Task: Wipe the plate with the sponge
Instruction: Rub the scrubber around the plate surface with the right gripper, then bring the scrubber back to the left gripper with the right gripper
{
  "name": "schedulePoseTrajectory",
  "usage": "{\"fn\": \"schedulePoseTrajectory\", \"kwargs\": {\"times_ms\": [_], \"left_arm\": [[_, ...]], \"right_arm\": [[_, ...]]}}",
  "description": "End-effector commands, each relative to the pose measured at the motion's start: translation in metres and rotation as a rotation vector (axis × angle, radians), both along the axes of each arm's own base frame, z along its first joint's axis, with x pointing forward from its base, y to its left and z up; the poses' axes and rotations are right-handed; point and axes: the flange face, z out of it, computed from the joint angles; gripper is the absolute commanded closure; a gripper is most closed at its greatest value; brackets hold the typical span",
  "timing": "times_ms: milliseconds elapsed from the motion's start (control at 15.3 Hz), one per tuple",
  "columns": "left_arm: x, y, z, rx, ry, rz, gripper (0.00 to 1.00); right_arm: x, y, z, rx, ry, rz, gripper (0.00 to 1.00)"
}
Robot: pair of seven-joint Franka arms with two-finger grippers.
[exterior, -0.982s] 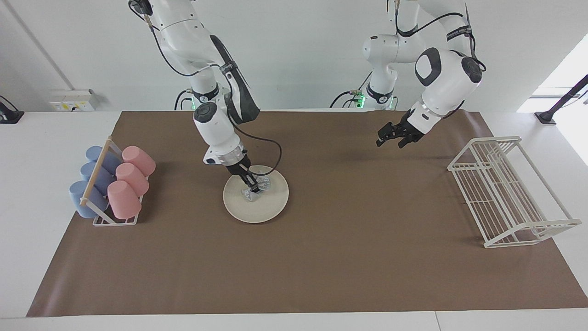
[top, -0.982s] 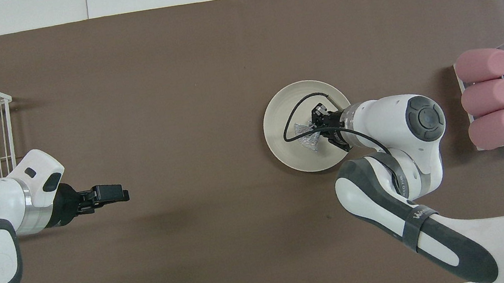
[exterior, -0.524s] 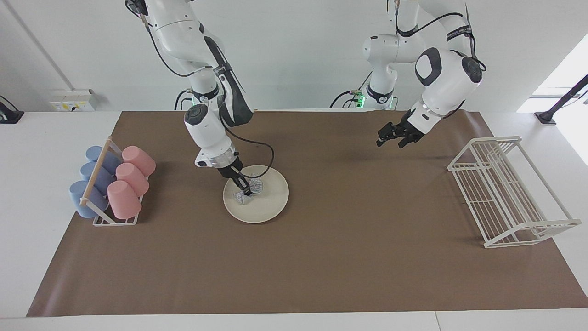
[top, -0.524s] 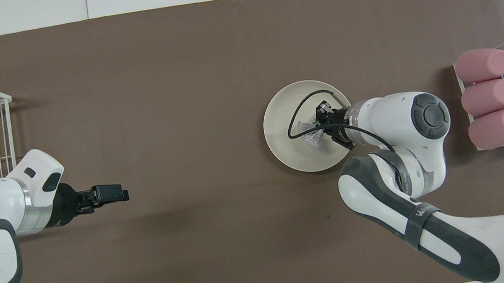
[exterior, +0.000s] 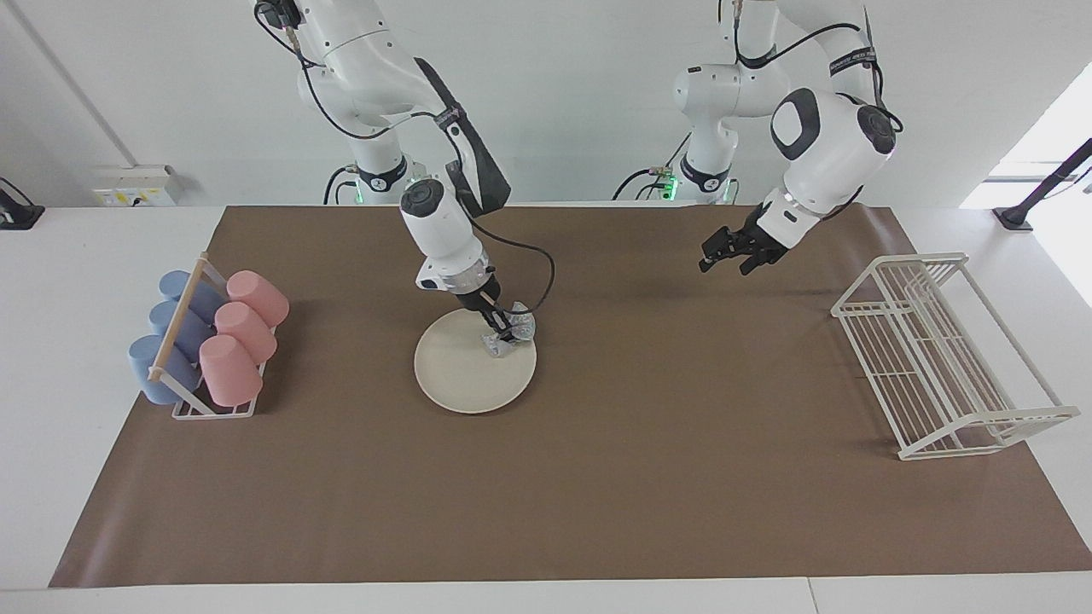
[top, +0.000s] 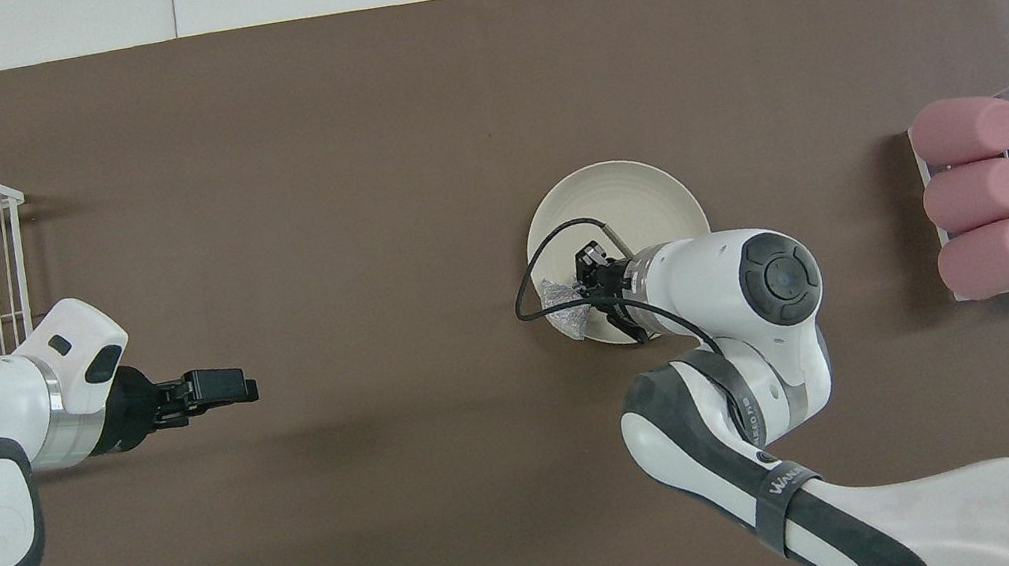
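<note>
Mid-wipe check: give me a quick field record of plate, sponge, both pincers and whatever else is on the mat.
plate: round cream-white plate, flat on the brown mat
sponge: silvery-grey wrinkly sponge, on the plate's rim, at the edge nearer to the robots and toward the left arm's end
right pincer: shut on the sponge
left pincer: open, empty, waiting above bare mat
cup rack: pink and blue cups, right arm's end
white wire rack: left arm's end

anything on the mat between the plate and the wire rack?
Nothing rests there. Between the plate and the wire rack only bare brown mat shows in the facing view; the left claw hangs in the air above that stretch. The overhead view agrees.
</note>
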Motion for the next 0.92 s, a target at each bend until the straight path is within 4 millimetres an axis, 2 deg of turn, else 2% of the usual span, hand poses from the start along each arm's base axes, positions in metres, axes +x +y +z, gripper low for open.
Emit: {"fn": "schedulePoseTrajectory", "kwargs": {"times_ms": [0, 327, 393, 524, 589, 720, 851], "left_arm": [[0.003, 0.002, 0.002, 0.020, -0.011, 0.011, 0.00], [0.003, 0.001, 0.002, 0.011, -0.006, 0.016, 0.00], [0.002, -0.002, 0.004, -0.005, -0.003, 0.021, 0.00], [-0.001, -0.012, 0.009, -0.161, 0.039, 0.098, 0.00], [-0.001, -0.016, 0.016, -0.259, 0.063, 0.139, 0.00], [-0.001, -0.027, 0.039, -0.401, 0.123, 0.142, 0.00], [-0.002, -0.034, 0.049, -0.537, 0.157, 0.145, 0.00]], "right_arm": [[0.009, 0.000, 0.017, 0.018, 0.005, -0.062, 1.00], [0.016, 0.038, 0.110, -0.010, 0.084, -0.130, 1.00], [0.014, 0.052, 0.126, -0.042, 0.082, -0.125, 1.00], [0.009, 0.083, 0.160, -0.127, 0.057, -0.145, 1.00], [0.000, 0.106, 0.173, -0.154, 0.042, -0.157, 1.00], [-0.003, 0.134, 0.193, -0.134, 0.057, -0.236, 1.00], [-0.010, 0.157, 0.205, -0.095, 0.065, -0.301, 1.00]]}}
